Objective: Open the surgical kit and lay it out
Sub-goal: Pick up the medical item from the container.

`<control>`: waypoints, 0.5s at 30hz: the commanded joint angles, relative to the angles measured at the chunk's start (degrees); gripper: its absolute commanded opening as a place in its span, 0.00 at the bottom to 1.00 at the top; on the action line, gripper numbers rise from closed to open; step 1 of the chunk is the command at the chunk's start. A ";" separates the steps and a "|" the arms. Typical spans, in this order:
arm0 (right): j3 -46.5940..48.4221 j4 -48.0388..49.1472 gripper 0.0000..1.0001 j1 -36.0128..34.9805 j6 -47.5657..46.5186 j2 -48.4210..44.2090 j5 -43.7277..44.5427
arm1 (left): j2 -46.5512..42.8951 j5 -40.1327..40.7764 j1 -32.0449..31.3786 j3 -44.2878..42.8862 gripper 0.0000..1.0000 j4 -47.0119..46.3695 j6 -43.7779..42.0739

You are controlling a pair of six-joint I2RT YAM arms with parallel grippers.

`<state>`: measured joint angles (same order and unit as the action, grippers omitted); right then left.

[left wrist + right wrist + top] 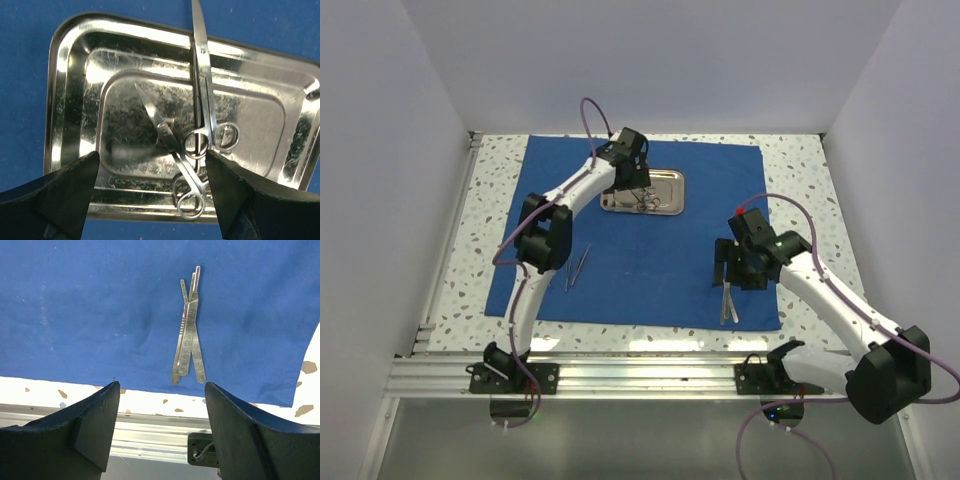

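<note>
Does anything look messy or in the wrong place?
A little. In the tray, the short scissors and long scissors lie crossed near their handles, and the long pair's tip pokes over the rim. Near the blue cloth's front edge, flat silver tools lie piled together.

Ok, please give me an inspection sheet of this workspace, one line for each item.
Surface: white speckled tabletop, mostly covered by a spread royal-blue cloth sheet.
Job's things: rectangular shiny steel tray holds two ring-handled silver instruments; slim silver tweezers and flat silver handles lie on the cloth.
Clutter: nothing seen.
End effectors: left end effector open above the tray; right end effector open, empty, near the flat handles.
Cables: purple cables loop along both arms.
Surroundings: white walls; aluminium rail at the near edge.
</note>
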<state>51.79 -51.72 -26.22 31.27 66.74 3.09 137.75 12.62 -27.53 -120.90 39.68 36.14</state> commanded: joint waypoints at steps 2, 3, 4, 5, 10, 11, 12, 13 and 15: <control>1.03 -2.15 0.73 -0.15 2.13 -1.79 1.47 | 1.29 6.45 -0.60 -6.98 0.90 -6.17 0.52; 0.86 -2.67 0.73 -0.06 2.13 -1.79 2.00 | 1.46 6.62 -0.60 -7.15 0.90 -7.41 0.16; 0.77 -2.85 0.73 -0.06 2.31 -1.79 2.27 | 1.55 6.71 -0.60 -7.15 0.88 -8.64 0.07; 0.51 -3.03 0.73 -0.06 2.39 -1.88 2.44 | 1.73 6.89 -0.68 -7.42 0.88 -10.83 -0.36; 0.77 -4.35 0.72 -0.06 2.48 -1.26 3.23 | 5.94 7.86 -0.68 -12.06 0.80 -12.61 -0.98; 0.86 -4.61 0.72 -0.15 2.31 -1.26 3.24 | 6.64 7.68 -0.68 -12.69 0.79 -13.13 -1.25; 1.03 -5.05 0.72 -0.06 2.31 -1.17 3.24 | 7.61 7.42 -0.68 -12.95 0.77 -13.49 -1.07; 1.03 -5.14 0.72 -0.06 2.31 -1.17 3.24 | 7.88 7.33 -0.68 -12.96 0.74 -14.45 -1.07; 1.12 -5.40 0.72 -0.06 2.31 -1.00 3.15 | 8.93 6.98 -0.68 -12.96 0.72 -15.33 -1.07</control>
<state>51.77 -55.46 -26.22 32.82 65.93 5.04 144.35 18.48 -27.90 -131.74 28.29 35.79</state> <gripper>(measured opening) 0.724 0.733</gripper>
